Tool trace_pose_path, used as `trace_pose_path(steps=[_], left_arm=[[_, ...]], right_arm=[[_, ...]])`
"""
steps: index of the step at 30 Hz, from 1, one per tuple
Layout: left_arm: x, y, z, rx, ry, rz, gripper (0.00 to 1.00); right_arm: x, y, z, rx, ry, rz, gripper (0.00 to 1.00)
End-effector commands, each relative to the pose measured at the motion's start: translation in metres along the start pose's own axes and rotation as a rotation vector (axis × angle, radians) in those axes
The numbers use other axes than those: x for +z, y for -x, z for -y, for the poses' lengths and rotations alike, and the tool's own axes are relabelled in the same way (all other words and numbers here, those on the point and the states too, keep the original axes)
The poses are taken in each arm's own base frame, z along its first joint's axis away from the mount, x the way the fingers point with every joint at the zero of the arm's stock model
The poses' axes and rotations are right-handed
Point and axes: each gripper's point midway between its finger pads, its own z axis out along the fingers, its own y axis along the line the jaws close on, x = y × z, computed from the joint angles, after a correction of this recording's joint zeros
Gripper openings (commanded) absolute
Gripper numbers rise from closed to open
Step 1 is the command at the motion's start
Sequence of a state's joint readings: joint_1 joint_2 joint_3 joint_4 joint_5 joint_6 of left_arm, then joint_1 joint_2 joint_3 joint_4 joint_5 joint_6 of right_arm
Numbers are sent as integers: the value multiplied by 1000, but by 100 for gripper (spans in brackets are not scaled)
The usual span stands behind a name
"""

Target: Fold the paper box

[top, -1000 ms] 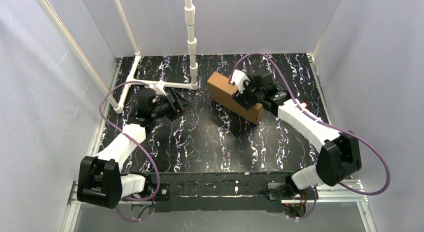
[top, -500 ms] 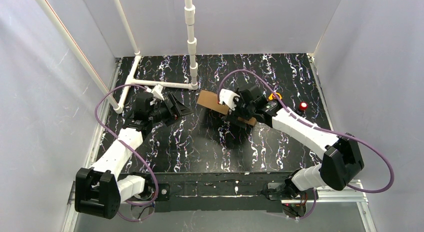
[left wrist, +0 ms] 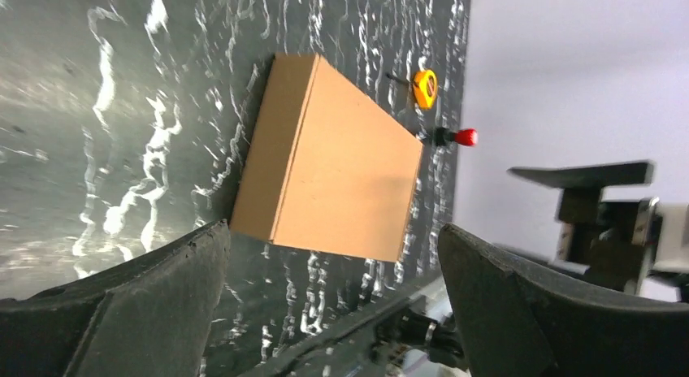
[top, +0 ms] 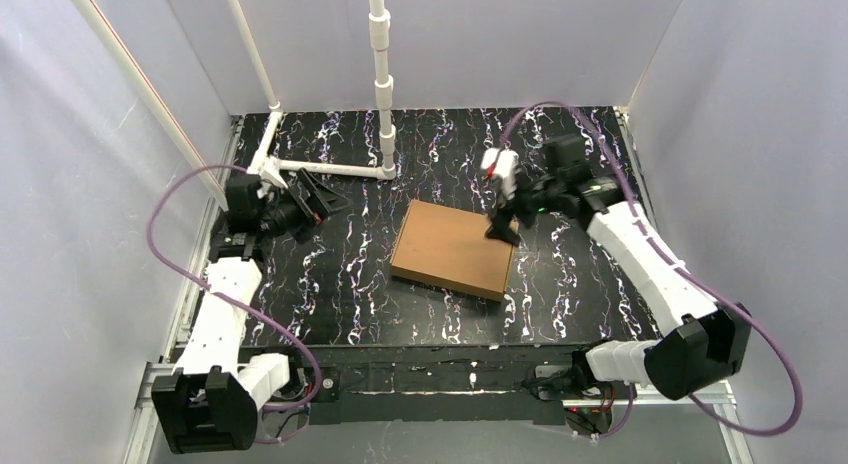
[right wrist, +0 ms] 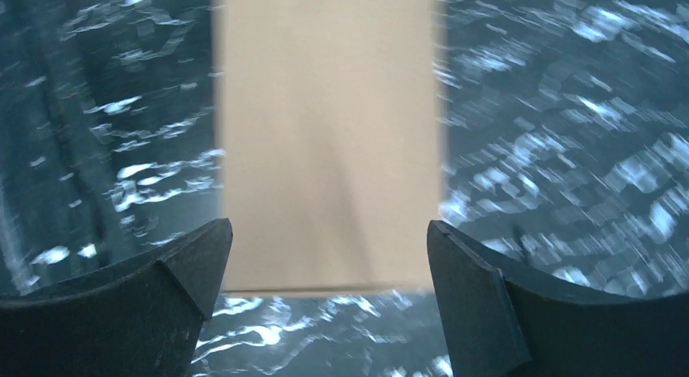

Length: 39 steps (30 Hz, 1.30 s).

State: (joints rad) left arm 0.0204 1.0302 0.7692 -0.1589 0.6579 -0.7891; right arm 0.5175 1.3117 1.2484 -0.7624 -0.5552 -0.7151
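Box position: the paper box (top: 452, 250) lies flat on the black marbled table (top: 350, 294), at the centre of the top view and slightly right of middle.
Box condition: closed into a shallow brown carton with the broad face up and no flap or tab standing. The faces are plain and the outline sits skewed to the table edges.
Left gripper: the left gripper (top: 322, 196) is at the left of the top view, well apart from the box. Its jaws are spread wide with nothing between them.
Right gripper: the right gripper (top: 503, 216) is at the box's upper right edge in the top view. Its jaws are spread wide and hold nothing; contact with the box cannot be told.
Top view only: both arms in full, and a white pipe frame (top: 383, 84) at upper centre.
Left wrist view only: one darker side wall of the box. Beyond the box lie an orange tape measure (left wrist: 423, 88) and a red-capped item (left wrist: 465, 136); the top view shows neither. The left fingers (left wrist: 122, 304) frame the lower corners.
Right wrist view only: the box top seen head-on, blurred, filling the middle, with the right fingers (right wrist: 528, 312) either side at the bottom.
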Motion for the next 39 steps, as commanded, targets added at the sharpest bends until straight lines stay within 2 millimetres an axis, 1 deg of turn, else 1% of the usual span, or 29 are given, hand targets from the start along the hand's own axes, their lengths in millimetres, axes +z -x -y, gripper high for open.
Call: trace_pose_path(steps=[1, 2, 3, 5, 7, 8, 10, 11, 13, 16, 18, 21, 23, 26, 29, 34, 39], left_arm=[[-59, 34, 27, 300, 150, 135, 98], [-68, 39, 34, 346, 169, 156, 98], [-77, 43, 37, 393, 192, 169, 98], [-97, 50, 44, 458, 244, 217, 98], [-114, 54, 57, 486, 250, 278, 98], [-120, 53, 66, 498, 227, 294, 98], [-126, 46, 85, 515, 146, 294, 98], [-127, 41, 94, 519, 105, 281, 98], [-130, 34, 107, 522, 45, 264, 98], [-135, 29, 116, 525, 8, 260, 98], [-136, 26, 118, 522, -5, 259, 98], [-134, 23, 120, 513, -26, 251, 98], [-134, 23, 120, 513, -29, 249, 98], [-136, 22, 117, 517, -18, 258, 98], [-136, 21, 116, 511, -16, 263, 98], [-133, 16, 116, 497, -45, 248, 98], [-130, 14, 114, 489, -54, 243, 98]], right_arm=[[-75, 7, 79, 220, -358, 204, 98], [-88, 3, 91, 275, -433, 216, 98], [-99, 0, 101, 326, -492, 236, 98], [-128, -7, 122, 439, -618, 274, 98], [-153, -13, 135, 505, -728, 289, 98], [-162, -14, 138, 516, -766, 291, 99], [-172, -8, 137, 504, -784, 289, 98], [-181, -7, 137, 504, -799, 294, 98], [-189, 1, 134, 505, -800, 317, 98], [-202, 18, 131, 588, -823, 402, 98], [-214, 26, 126, 600, -855, 423, 98], [-232, 33, 121, 595, -922, 426, 98], [-240, 33, 117, 598, -953, 424, 98], [-242, 35, 110, 593, -945, 432, 98], [-238, 40, 103, 577, -891, 450, 98], [-239, 43, 101, 567, -880, 461, 98], [-233, 47, 95, 554, -825, 475, 99]])
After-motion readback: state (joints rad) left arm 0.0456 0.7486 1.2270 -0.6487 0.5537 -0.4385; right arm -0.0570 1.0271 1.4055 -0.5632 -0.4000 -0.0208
